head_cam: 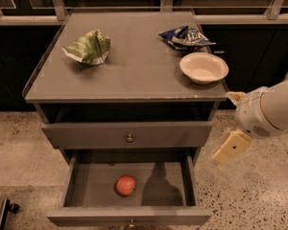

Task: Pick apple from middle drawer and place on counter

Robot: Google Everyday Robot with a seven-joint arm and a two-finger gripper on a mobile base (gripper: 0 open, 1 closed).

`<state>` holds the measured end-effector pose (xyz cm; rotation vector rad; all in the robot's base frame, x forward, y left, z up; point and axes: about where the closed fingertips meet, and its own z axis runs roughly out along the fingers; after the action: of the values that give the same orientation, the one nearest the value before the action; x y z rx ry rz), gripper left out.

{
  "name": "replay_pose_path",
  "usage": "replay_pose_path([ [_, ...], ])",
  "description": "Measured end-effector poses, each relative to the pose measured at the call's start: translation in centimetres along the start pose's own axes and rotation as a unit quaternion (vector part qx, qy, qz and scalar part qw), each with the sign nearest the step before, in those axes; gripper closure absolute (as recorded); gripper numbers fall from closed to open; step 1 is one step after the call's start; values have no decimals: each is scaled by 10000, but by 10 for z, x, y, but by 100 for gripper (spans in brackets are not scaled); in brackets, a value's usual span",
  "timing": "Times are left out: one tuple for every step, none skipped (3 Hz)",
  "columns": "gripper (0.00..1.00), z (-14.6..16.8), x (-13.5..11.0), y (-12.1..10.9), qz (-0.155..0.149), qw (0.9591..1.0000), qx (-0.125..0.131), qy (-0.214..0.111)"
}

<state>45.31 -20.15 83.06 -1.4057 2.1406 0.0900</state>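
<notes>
Red-orange apple lying in the open middle drawer, down-left of the fingers, gripper hovering beside the counter, spread open, gripping nothing, arm running off the right edge

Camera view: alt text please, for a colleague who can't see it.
A small red-orange apple lies in the open grey middle drawer; the robot's cream pincer hangs to the right, outside the drawer. The flat grey counter holds a crumpled green bag, a blue snack bag and a white bowl.
</notes>
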Motion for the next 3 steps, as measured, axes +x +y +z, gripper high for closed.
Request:
replay_pose_path([
  [0,-1,1,4,9,10000,47,-31],
  [0,36,19,33,381,9987,-183,-289],
  [0,105,34,84,860,9925,-674,-549],
])
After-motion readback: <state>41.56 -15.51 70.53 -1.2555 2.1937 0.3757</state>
